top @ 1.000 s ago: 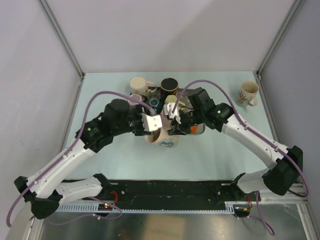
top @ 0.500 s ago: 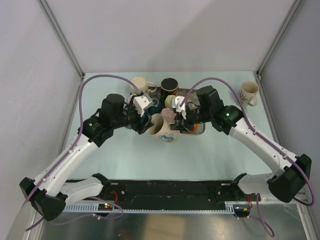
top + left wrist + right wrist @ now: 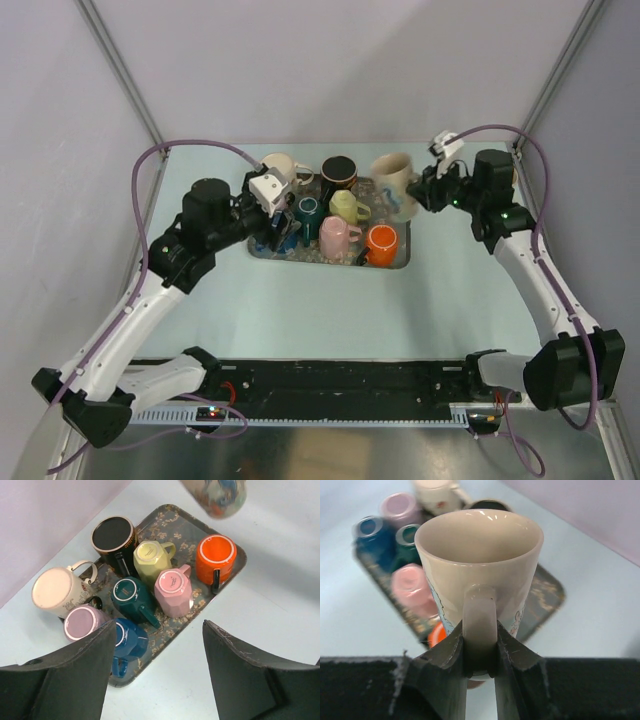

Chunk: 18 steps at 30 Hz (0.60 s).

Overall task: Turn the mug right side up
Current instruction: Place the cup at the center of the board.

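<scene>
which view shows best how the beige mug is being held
The right wrist view: the beige mug fills it, handle pinched in the right tool, mouth open toward the camera. The top external view shows it small, the grip hard to make out. The left wrist view catches only a blurred part at its top edge.

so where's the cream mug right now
Top view: the cream mug is at the tray's far right corner, mouth up, its handle clamped in the right pincer, just beyond the orange mug.
</scene>
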Motion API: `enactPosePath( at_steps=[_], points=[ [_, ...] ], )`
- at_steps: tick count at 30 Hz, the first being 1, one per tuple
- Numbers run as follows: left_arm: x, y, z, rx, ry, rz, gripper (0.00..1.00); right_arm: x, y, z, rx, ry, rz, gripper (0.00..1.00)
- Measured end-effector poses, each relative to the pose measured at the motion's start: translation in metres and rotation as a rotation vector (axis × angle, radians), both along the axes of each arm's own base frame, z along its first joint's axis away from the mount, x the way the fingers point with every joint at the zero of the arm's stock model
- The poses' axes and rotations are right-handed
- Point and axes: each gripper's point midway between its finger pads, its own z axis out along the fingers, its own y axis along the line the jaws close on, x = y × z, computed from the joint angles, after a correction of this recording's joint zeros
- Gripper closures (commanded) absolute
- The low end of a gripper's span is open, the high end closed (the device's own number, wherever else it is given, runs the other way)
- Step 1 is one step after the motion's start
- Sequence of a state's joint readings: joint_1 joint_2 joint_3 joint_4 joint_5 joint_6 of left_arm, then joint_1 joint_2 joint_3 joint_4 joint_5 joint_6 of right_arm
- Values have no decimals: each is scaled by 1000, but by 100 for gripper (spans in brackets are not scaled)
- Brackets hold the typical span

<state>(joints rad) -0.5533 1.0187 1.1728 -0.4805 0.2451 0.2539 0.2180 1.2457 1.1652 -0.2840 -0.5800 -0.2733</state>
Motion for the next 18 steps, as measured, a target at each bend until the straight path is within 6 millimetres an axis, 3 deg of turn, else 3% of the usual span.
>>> enactPosePath(
  at_steps=[3, 10, 18],
  points=[
    [3, 4, 0, 9, -7, 14, 27, 27, -37, -2, 21, -25, -173, 100],
    [6, 9, -3, 48, -25, 23, 27, 71, -92, -6, 40, -108, -437, 100],
    [9, 28, -16, 192, -70, 36, 27, 112, -148, -57, 3, -82, -642, 100]
  ],
)
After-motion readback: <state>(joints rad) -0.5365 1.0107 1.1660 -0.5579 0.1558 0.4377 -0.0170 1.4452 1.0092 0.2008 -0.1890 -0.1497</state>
